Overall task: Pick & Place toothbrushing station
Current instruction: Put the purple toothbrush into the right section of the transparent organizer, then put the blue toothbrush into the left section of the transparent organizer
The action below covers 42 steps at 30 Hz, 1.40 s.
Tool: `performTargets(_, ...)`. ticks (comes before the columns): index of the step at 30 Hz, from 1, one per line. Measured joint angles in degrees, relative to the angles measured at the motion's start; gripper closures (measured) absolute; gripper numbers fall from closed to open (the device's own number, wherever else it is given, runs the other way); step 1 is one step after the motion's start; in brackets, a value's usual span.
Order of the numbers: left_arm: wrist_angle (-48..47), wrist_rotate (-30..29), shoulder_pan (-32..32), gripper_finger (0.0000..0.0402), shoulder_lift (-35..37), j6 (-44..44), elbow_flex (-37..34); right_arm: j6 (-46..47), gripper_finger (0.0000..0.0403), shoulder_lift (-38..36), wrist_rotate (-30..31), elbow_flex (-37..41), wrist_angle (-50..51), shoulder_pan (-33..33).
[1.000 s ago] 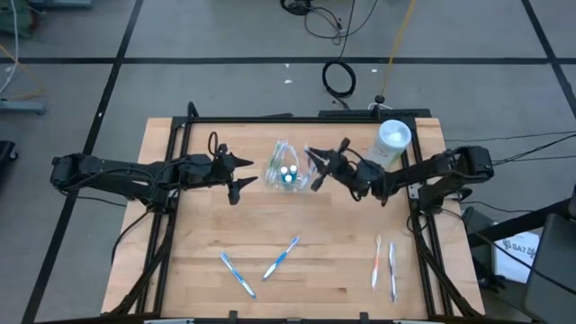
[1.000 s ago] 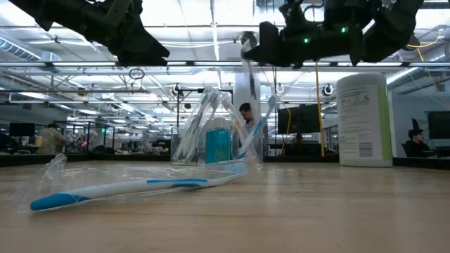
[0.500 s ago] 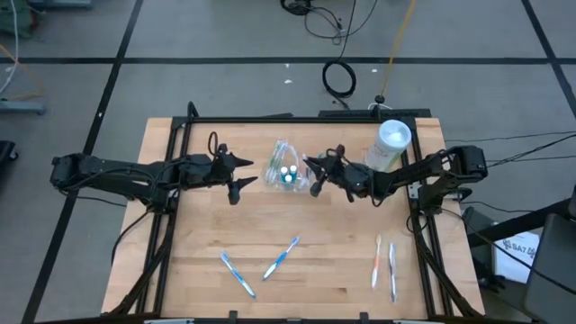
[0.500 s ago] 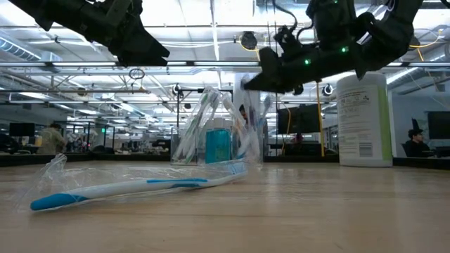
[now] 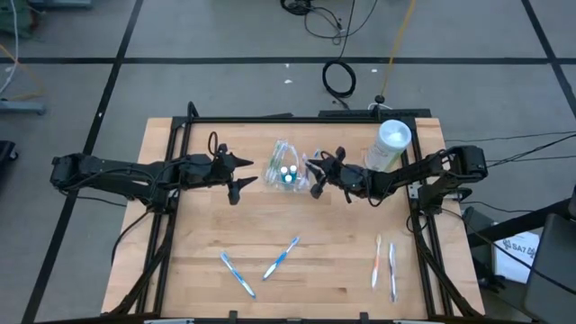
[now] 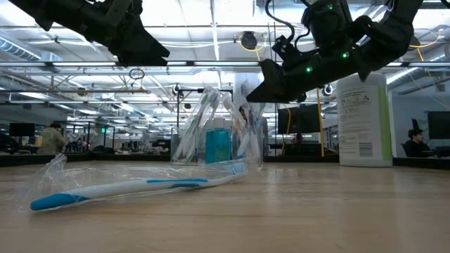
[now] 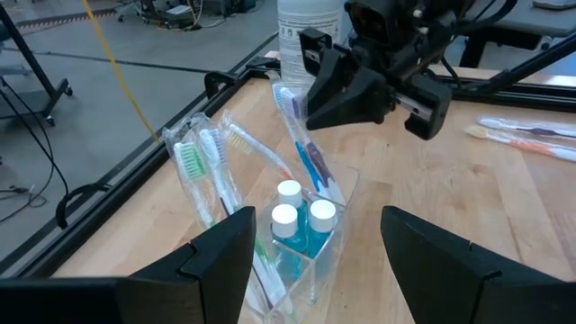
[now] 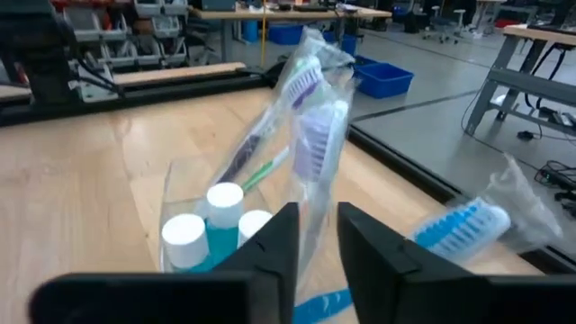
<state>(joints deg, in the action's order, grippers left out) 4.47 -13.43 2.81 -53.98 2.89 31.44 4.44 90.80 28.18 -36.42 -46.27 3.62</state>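
The toothbrushing station (image 5: 286,171) is a clear container at the table's far middle. It holds small white-capped bottles (image 7: 297,211) and several wrapped toothbrushes leaning on its rim. My right gripper (image 5: 314,177) is at its right end, nearly shut around a wrapped purple toothbrush (image 8: 315,135) that stands in the station. My left gripper (image 5: 241,173) hovers open just left of the station, holding nothing. My right gripper has the wrapped toothbrush just below its head (image 8: 315,202) between its two fingers, which stand narrowly apart. The fingers come almost level from the table's right, across the brush. The brush stands tilted, head up, its lower end (image 7: 322,184) inside the station.
A white canister (image 5: 393,139) stands at the far right, close behind my right arm. Loose toothbrushes lie near the front edge: two at left (image 5: 238,273) (image 5: 282,256) and two at right (image 5: 377,261) (image 5: 392,270). Black rails frame the table.
My right gripper has sunk toward the station and tipped downward from level. The wrapped toothbrush has come down with it, from hanging above the station's right end to standing inside it.
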Motion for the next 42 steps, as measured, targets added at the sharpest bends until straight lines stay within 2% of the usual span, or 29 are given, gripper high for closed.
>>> performTargets(7, 0.0, 0.0, 0.0, 0.0153, 0.0, 2.5, 0.0, 0.7, 0.0264, -0.59, 0.0, 0.06, 0.25, 0.0)
performTargets(12, -0.31, -0.02, -0.37, 0.0153, 0.0, 7.88, 0.0, -0.85, 0.0237, -3.37, 0.0, 0.04, -1.95, -0.07)
performTargets(16, -3.16, 0.8, -2.5, 0.0153, 0.0, 11.58, 0.0, -4.21, 0.0227, -7.25, 0.09, 0.04, -2.53, -0.68)
performTargets(20, -5.85, 5.31, -6.27, 0.0153, 0.0, 16.26, 0.0, -5.68, 0.023, -11.12, 0.04, 0.04, -2.59, -1.36)
performTargets(23, -6.65, 7.8, -10.23, 0.0153, 0.0, 23.6, 0.0, -5.14, 0.0235, -13.41, 0.02, 0.04, -2.53, -1.49)
performTargets(27, -7.47, 10.86, -17.64, 0.0153, -0.02, 27.06, 0.0, -3.21, 0.0238, -14.88, 0.04, 0.04, -2.35, -1.49)
performTargets(30, -6.9, 7.81, -23.35, 0.0153, -0.01, 31.76, 0.0, -3.2, 0.0238, -15.06, 0.04, 0.04, -2.31, -1.49)
performTargets(35, -9.25, -2.11, -31.83, 0.0153, 0.0, 42.27, 0.0, -3.56, 0.0238, -15.04, 0.04, 0.04, -2.84, -1.49)
performTargets(39, -16.22, -7.61, -36.49, 0.0153, -1.76, 59.75, 0.04, -3.6, 0.0239, -15.04, 0.04, 0.04, -5.71, -1.46)
performTargets(42, -21.55, -7.3, -39.18, 0.0153, -5.5, 74.18, 0.0, -3.6, 0.0242, -15.06, 0.04, 0.02, -7.19, -1.46)
